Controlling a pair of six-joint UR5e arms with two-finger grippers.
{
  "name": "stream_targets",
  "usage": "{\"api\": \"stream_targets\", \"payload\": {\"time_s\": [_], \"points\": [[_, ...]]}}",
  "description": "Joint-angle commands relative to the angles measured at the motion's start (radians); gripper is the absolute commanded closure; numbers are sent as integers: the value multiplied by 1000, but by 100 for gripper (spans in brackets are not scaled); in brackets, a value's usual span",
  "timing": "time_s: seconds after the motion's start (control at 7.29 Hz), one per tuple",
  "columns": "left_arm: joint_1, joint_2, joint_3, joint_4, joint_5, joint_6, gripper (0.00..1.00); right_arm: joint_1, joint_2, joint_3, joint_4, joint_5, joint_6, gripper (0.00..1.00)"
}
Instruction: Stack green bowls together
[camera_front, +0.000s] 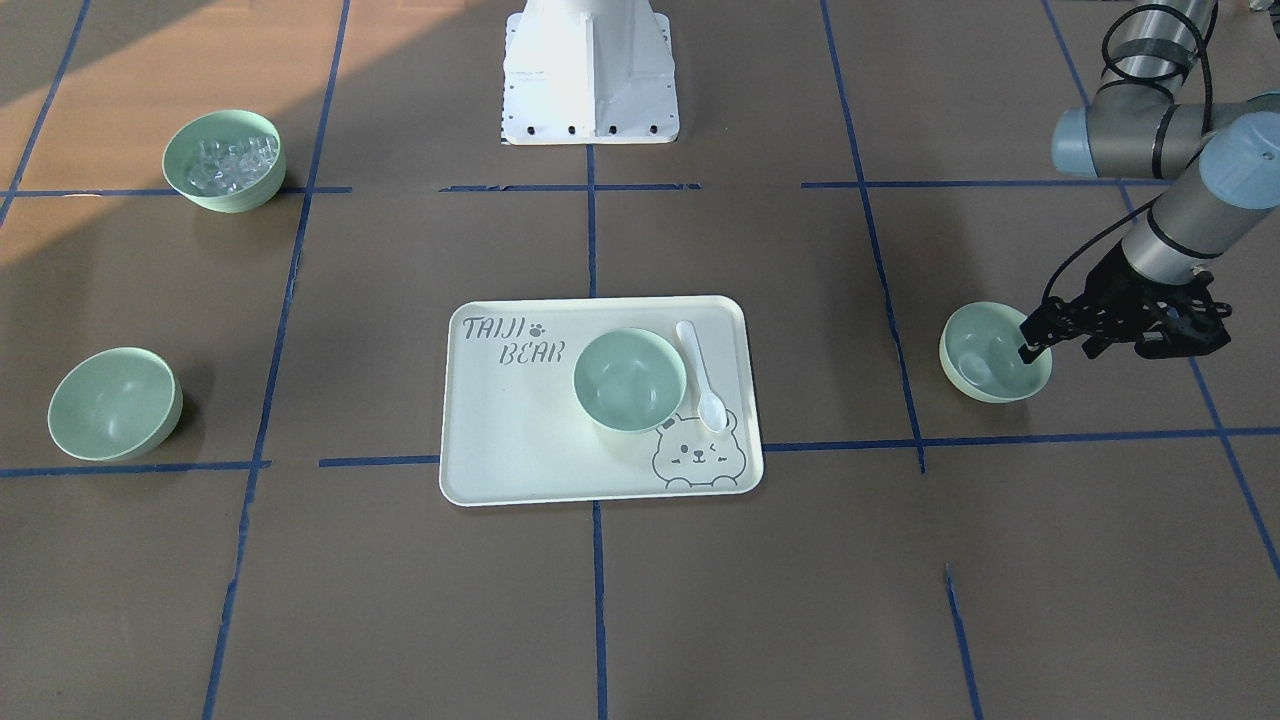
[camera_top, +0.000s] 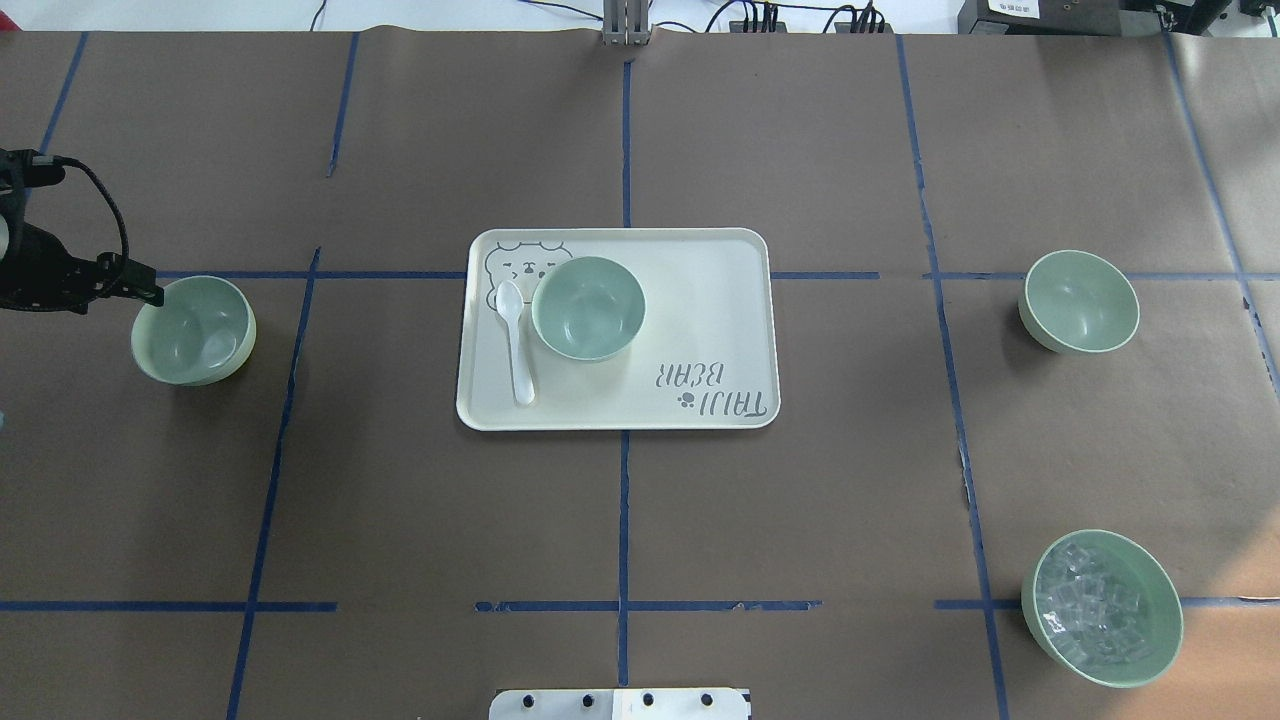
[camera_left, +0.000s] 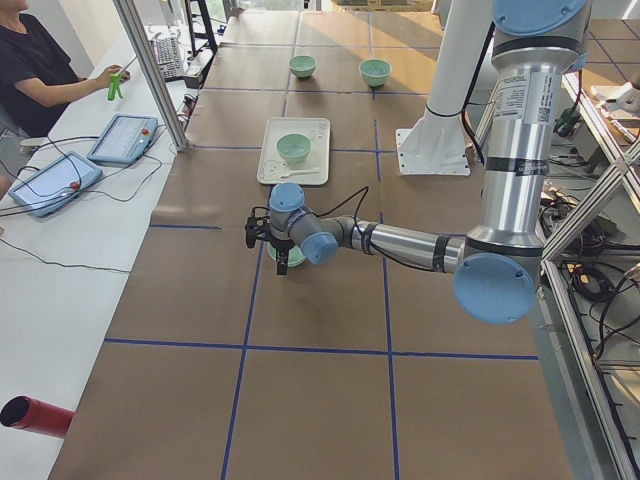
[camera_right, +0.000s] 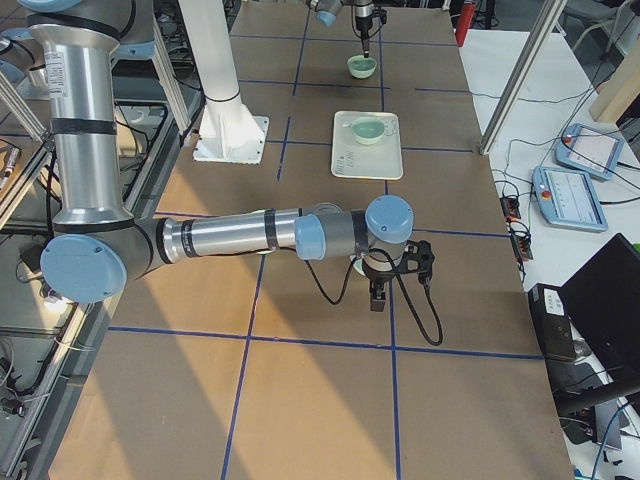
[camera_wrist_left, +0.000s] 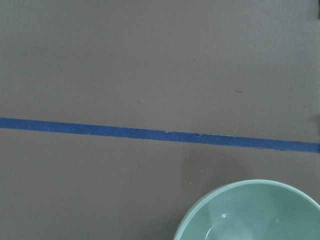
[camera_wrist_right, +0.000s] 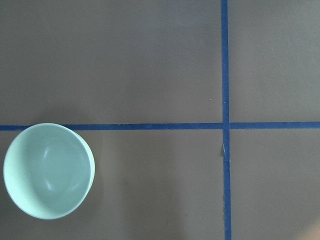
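Observation:
Three plain mint green bowls are apart. One (camera_top: 588, 307) stands on the cream tray (camera_top: 700, 300). One (camera_top: 1080, 300) sits at the far right and shows in the right wrist view (camera_wrist_right: 48, 171). One (camera_top: 195, 330) sits at the left and also shows in the front view (camera_front: 985, 355) and left wrist view (camera_wrist_left: 250, 212). My left gripper (camera_front: 1060, 345) looks open at this left bowl's rim, its fingertips still above it. My right gripper (camera_right: 380, 295) shows only in the right side view, high above the table; I cannot tell whether it is open or shut.
A fourth green bowl (camera_top: 1100, 608) holding clear cubes stands near right, close to the robot. A white spoon (camera_top: 515, 340) lies on the tray beside the bowl. Blue tape lines cross the brown table. The robot base (camera_front: 590, 80) stands at the near edge.

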Motion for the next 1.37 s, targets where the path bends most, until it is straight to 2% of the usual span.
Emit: {"api": "stream_targets", "payload": {"time_s": [0.0,0.27,0.41,0.55,0.69,0.82,0.96,1.23], "points": [[34,0,19,-9,3,-36,19,-73,-9,-2,137,-5,187,0],[47,0,23,-9,5,-46,54,-102,-7,-3,138,-10,196,0],[48,0,20,-9,5,-44,74,-108,-2,0,138,-10,201,0],[44,3,16,-7,5,-41,89,-116,-1,3,138,-10,210,0],[37,12,-1,-6,6,-38,94,-122,-1,4,139,-10,216,0],[36,72,-67,-1,5,-38,100,-127,-1,3,139,-10,216,0],[31,77,-129,37,-7,-40,100,-128,-1,3,139,-10,216,0],[25,34,-258,233,-9,-50,100,-165,-12,-13,179,-67,231,0]]}}
